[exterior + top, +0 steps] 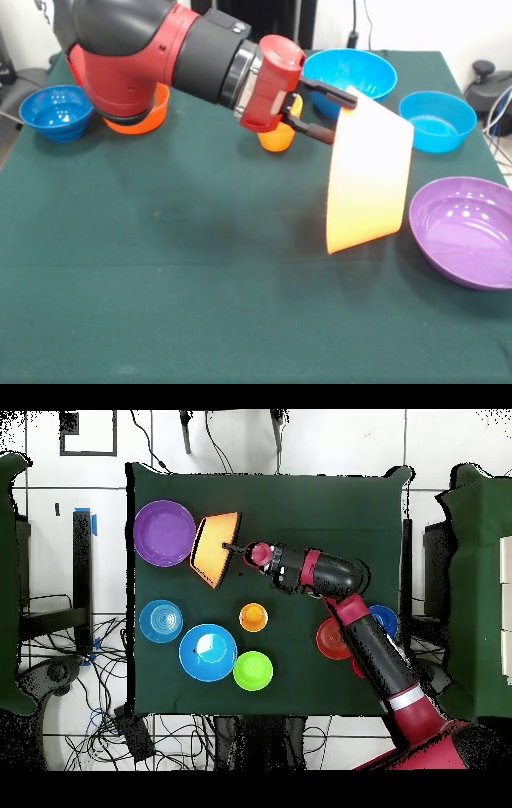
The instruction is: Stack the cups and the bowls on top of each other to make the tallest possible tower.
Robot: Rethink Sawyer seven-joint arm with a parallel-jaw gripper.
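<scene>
The big yellow-orange bowl (370, 178) is up off the desk (200, 264), tipped on its side. The hand (326, 114) holds it by the rim, with one finger inside and one outside. Just beside it sits a wide purple bowl (466, 230), open side up.

I think the robot is carrying the biggest bowl to start the tower. It should go at the bottom, because it is the widest. Next the hand needs to turn the bowl flat, set it down gently, and let go. If it lets go while the bowl is tipped, the bowl could roll away.

The other things wait on the desk. A big blue bowl (352, 74) is behind the hand. A light-blue bowl (438, 120) is near it. A green bowl (253, 671) shows only from above. An orange-red bowl (144, 116) peeks out under the arm. A dark-blue bowl (56, 112) sits at the side. A small orange cup (276, 138) is just under the hand.
</scene>
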